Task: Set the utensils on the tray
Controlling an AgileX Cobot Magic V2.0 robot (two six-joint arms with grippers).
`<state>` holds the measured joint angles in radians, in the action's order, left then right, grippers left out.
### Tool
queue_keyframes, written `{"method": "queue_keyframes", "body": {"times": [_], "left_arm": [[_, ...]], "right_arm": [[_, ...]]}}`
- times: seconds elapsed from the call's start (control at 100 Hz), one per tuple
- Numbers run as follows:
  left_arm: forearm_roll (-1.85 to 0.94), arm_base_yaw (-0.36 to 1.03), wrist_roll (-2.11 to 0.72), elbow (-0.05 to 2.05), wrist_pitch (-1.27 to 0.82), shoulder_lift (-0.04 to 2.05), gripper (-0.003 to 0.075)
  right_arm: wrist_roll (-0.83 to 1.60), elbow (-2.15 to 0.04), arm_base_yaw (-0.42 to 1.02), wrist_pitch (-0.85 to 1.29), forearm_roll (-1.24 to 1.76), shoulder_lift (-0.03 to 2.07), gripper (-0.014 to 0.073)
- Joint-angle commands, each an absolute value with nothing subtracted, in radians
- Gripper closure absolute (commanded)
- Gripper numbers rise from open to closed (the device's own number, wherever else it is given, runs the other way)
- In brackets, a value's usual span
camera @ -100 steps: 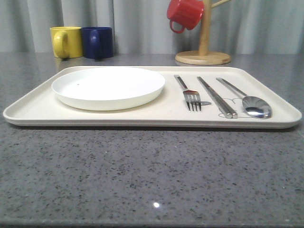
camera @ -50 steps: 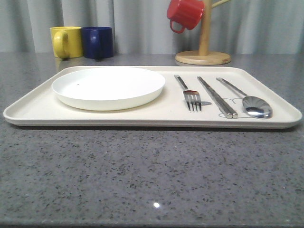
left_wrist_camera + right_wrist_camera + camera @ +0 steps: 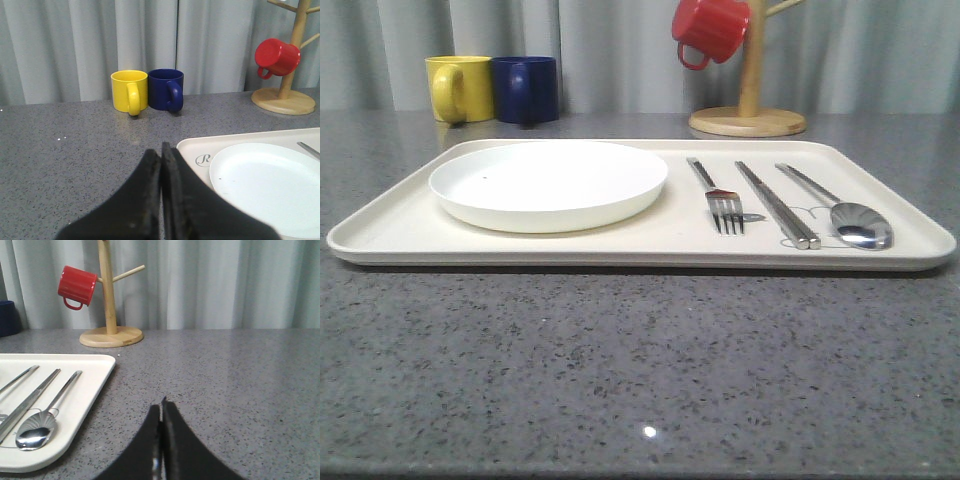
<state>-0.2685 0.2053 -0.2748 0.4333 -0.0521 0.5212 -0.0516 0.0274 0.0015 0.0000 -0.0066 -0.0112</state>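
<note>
Fork (image 3: 722, 200), chopsticks (image 3: 777, 205) and spoon (image 3: 845, 214) lie flat on tray (image 3: 620, 250) right of plate (image 3: 548, 183); thin, stiff, slick metal, best pinched mid-handle; left gripper (image 3: 161, 150) and right gripper (image 3: 161, 407) closed, empty.

A staged dining setup, likely a test room: speckled grey stone counter (image 3: 640, 370), pleated grey curtain (image 3: 620, 50) as backdrop (no walls visible), mugs (image 3: 495, 88) and a wooden mug tree (image 3: 750, 90).

Plate (image 3: 548, 183) left on tray (image 3: 380, 235), fork (image 3: 718, 196), chopsticks (image 3: 776, 203), spoon (image 3: 840, 210) to its right
</note>
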Motion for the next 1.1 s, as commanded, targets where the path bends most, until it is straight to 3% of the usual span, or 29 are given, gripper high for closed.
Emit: {"method": "queue_keyframes", "body": {"times": [0.0,0.3,0.4,0.51,1.09], "left_arm": [[-0.273,0.209,-0.269,0.459,0.029,0.526,0.0738],[-0.217,0.209,-0.261,0.458,0.049,0.52,0.0738],[-0.088,0.209,-0.13,0.441,0.065,0.493,0.0738],[0.028,0.209,-0.038,0.41,0.067,0.44,0.0738],[0.076,0.105,0.026,0.096,0.067,0.084,0.0738]], "right_arm": [[-0.044,0.01,-0.004,-0.091,-0.006,-0.029,0.0662],[-0.044,0.01,-0.004,-0.091,-0.006,-0.029,0.0662],[-0.044,0.01,-0.004,-0.091,-0.006,-0.029,0.0662],[-0.044,0.01,-0.004,-0.091,-0.006,-0.029,0.0662],[-0.044,0.01,-0.004,-0.091,-0.006,-0.029,0.0662]]}}
